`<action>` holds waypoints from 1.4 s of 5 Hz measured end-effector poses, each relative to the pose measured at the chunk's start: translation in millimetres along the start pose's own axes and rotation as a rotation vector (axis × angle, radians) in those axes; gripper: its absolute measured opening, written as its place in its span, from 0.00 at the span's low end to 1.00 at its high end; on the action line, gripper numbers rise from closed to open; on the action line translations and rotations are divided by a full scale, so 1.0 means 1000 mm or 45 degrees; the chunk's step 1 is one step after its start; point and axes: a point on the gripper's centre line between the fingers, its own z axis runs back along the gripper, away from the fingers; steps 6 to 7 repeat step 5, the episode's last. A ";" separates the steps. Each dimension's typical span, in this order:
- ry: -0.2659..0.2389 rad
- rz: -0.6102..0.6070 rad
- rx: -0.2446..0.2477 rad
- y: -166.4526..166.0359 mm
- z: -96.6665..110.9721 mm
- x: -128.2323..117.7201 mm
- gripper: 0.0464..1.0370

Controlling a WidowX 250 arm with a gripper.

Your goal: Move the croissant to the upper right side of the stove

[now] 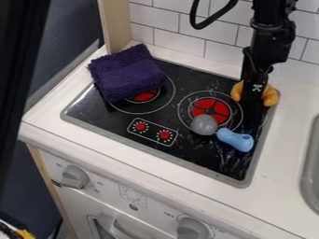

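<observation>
The croissant is at the upper right corner of the stove, directly under the black gripper. One yellow-brown end comes out at each side of the jaws, and its middle part is hidden behind them. I cannot tell if the jaws are clenched on it or released.

The stove is a black plate with grey border, set in the white bench. To the lower left of the croissant is the right burner, red in its centre. A toy utensil lies over the lower part of this burner, with grey round head and blue handle pointing to the lower right. On the upper left, a folded purple cloth covers one part of the left burner. Two red knobs are near the front border.

Behind stands a wall of white tiles, with a wooden post at its left. The croissant is near the right border of the stove. From this border, a strip of bench goes to the sink at the right edge of the view. Black stove surface lies between the croissant and the blue handle.
</observation>
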 end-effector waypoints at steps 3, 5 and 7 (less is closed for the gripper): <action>-0.053 0.011 0.050 -0.007 0.025 0.000 0.96; -0.110 -0.028 0.171 -0.017 0.071 -0.015 0.96; -0.110 -0.028 0.171 -0.017 0.071 -0.015 0.96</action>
